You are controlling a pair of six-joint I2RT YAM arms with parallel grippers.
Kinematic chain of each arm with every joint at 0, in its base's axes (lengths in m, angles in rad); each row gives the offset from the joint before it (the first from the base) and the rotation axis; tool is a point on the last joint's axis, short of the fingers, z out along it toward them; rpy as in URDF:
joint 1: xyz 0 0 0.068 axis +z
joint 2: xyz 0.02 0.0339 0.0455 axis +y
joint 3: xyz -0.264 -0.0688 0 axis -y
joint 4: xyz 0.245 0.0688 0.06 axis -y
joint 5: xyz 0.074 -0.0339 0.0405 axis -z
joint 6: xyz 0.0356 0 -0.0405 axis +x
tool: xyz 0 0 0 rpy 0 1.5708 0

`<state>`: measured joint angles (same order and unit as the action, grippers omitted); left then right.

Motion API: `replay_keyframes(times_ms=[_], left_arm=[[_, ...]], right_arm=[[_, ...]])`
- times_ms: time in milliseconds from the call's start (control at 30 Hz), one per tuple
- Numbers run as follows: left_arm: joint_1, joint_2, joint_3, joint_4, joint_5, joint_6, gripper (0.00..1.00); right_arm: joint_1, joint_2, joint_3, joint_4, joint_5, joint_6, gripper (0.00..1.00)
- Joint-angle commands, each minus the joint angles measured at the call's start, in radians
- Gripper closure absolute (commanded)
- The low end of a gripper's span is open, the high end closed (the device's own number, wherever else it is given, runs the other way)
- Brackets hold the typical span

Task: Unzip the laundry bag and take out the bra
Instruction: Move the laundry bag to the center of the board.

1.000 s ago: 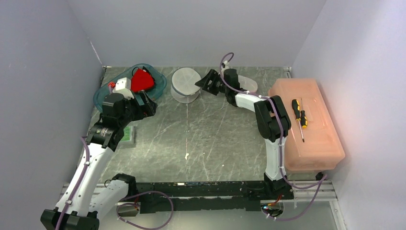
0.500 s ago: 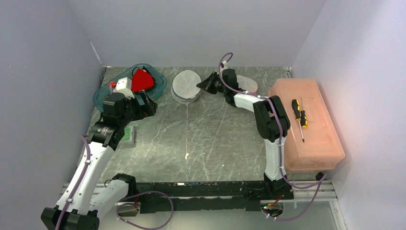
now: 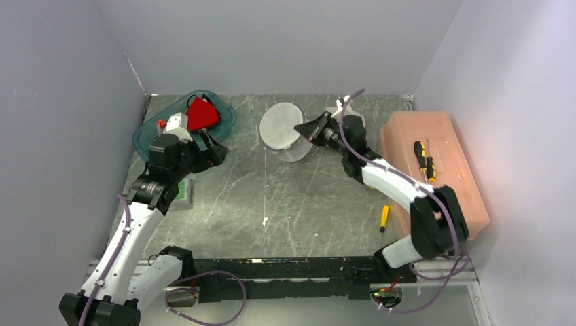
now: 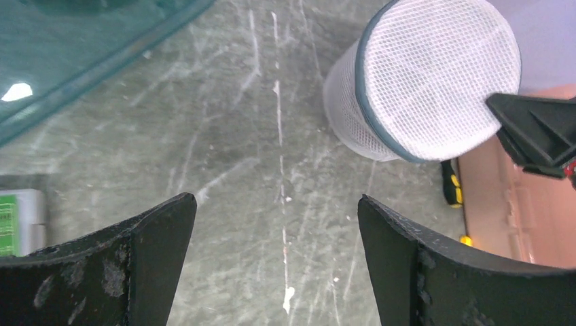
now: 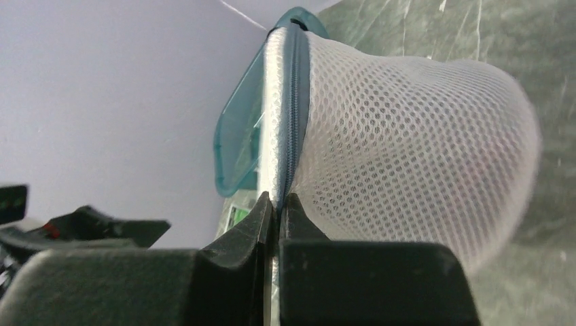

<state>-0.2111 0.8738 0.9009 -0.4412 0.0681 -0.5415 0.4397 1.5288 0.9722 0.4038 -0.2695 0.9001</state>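
Observation:
The laundry bag (image 3: 282,129) is a white mesh cylinder with a blue-grey zipper round its flat top, and it is held up tilted above the back middle of the table. My right gripper (image 3: 302,126) is shut on the bag's zippered rim, and in the right wrist view the zipper seam runs straight into the pinched fingertips (image 5: 278,200). The mesh wall (image 5: 407,136) bulges to the right. My left gripper (image 3: 216,149) hangs open over bare table (image 4: 277,210), well to the left of the bag (image 4: 428,75). The bra does not show.
A teal tray (image 3: 153,132) with a red object (image 3: 202,113) sits at the back left. A green-labelled box (image 3: 182,191) lies below the left arm. A salmon bin (image 3: 441,197) with a screwdriver (image 3: 422,163) stands at the right. A small yellow screwdriver (image 3: 384,219) lies beside it.
My right gripper closed on the bag's rim and lifted it right and nearer, tilting it. The right arm swung out to the right. The left arm barely moved.

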Motion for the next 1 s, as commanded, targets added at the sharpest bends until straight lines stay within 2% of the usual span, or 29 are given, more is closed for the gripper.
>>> replay_keyframes(times_ms=[0, 67, 167, 300, 467, 633, 800, 900, 967], left_arm=[[-0.025, -0.018, -0.072, 0.116, 0.16, -0.173, 0.05], [-0.088, -0.025, -0.123, 0.162, 0.162, -0.257, 0.05], [-0.21, -0.04, -0.199, 0.244, 0.076, -0.386, 0.05], [-0.352, -0.059, -0.289, 0.343, -0.052, -0.57, 0.05], [-0.47, -0.052, -0.392, 0.463, -0.152, -0.752, 0.05], [-0.574, 0.091, -0.428, 0.609, -0.173, -0.838, 0.05], [-0.609, 0.247, -0.419, 0.777, -0.144, -0.875, 0.05], [-0.626, 0.3, -0.38, 0.785, -0.155, -0.874, 0.05], [-0.634, 0.327, -0.362, 0.792, -0.162, -0.876, 0.1]], right_arm=[[0.051, -0.197, -0.18, 0.064, 0.142, 0.061, 1.0], [0.085, -0.289, -0.285, 0.081, 0.22, 0.104, 1.0], [0.148, -0.39, -0.412, 0.117, 0.33, 0.169, 1.0], [0.205, -0.468, -0.512, 0.132, 0.437, 0.259, 1.0], [0.239, -0.518, -0.621, 0.144, 0.519, 0.373, 1.0], [0.243, -0.569, -0.698, 0.138, 0.546, 0.41, 1.0], [0.245, -0.644, -0.755, 0.103, 0.551, 0.41, 1.0], [0.245, -0.699, -0.78, 0.071, 0.553, 0.401, 1.0], [0.245, -0.723, -0.794, 0.054, 0.553, 0.398, 1.0]])
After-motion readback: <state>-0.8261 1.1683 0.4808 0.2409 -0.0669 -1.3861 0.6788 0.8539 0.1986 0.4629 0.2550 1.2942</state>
